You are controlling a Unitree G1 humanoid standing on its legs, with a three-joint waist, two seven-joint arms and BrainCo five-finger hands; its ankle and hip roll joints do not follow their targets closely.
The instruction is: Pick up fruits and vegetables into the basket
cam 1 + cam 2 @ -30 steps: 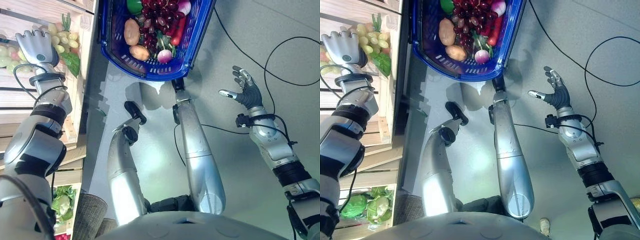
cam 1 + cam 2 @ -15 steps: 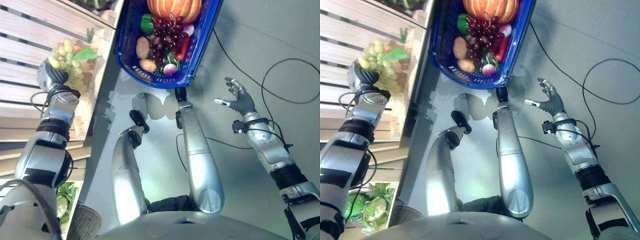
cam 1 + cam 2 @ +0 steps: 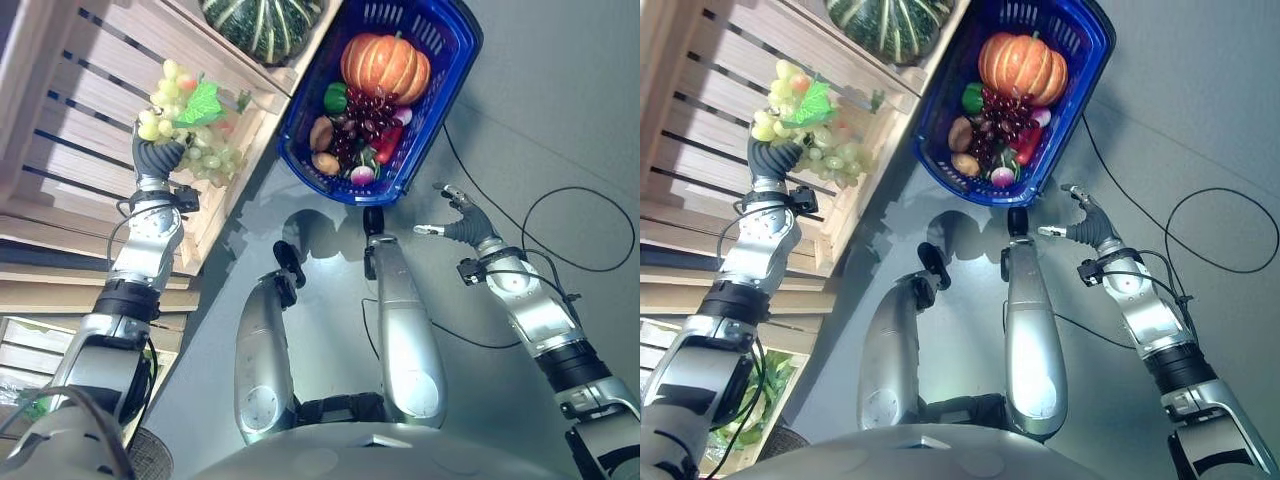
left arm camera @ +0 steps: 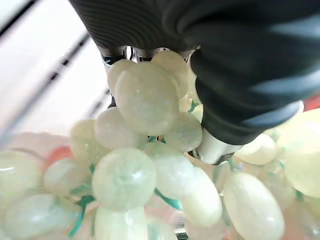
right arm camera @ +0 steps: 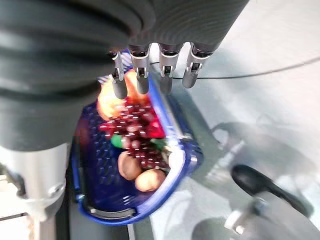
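Observation:
My left hand (image 3: 156,157) is at the wooden crate (image 3: 70,130) on the left, shut on a bunch of green grapes (image 3: 195,140) with a green leaf. In the left wrist view the grapes (image 4: 140,100) are pressed into the palm (image 4: 235,75). The blue basket (image 3: 455,70) stands on the floor ahead. It holds an orange pumpkin (image 3: 385,65), red grapes (image 3: 370,108), a green pepper (image 3: 335,97), two potatoes (image 3: 322,133), a radish (image 3: 362,175) and a red chilli (image 3: 388,145). My right hand (image 3: 462,222) hovers open over the floor, right of the basket (image 5: 180,145).
A green striped squash (image 3: 262,25) lies in the upper crate just left of the basket. Leafy greens (image 3: 750,400) sit in a lower crate at the bottom left. Grey floor lies open to the right.
The whole view has shifted, so the camera moved. My left hand went from flat beside the grapes to closed in the bunch. The right hand stays open.

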